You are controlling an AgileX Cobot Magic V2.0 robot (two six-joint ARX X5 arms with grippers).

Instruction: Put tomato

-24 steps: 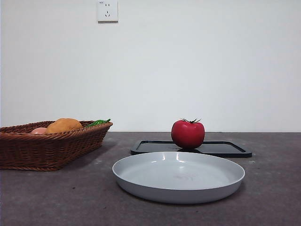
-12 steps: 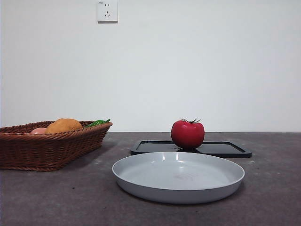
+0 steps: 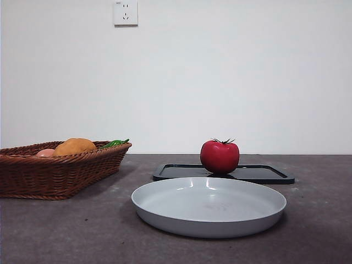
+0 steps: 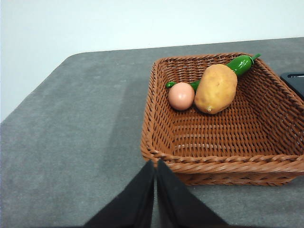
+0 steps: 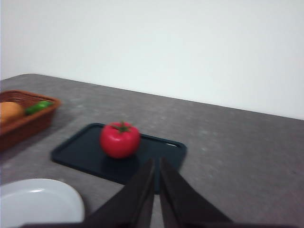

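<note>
The glossy red tomato [image 3: 219, 157] with its dark green stem stands on a flat black tray [image 3: 264, 174] behind a grey plate [image 3: 208, 206]. In the right wrist view the tomato [image 5: 119, 139] rests on the tray [image 5: 76, 152], well ahead of my right gripper [image 5: 156, 164], whose jaws are shut with nothing between them. My left gripper [image 4: 155, 166] is shut and empty too, hovering just before the near rim of the wicker basket [image 4: 161, 142]. Neither arm shows in the front view.
The wicker basket [image 3: 55, 176] at the left holds an orange-brown rounded potato [image 4: 216, 88], a small pale pink egg [image 4: 181, 96] and a green pepper [image 4: 240, 63]. A corner of the grey plate [image 5: 38, 204] appears in the right wrist view. A wall socket [image 3: 125, 12] is on the white wall.
</note>
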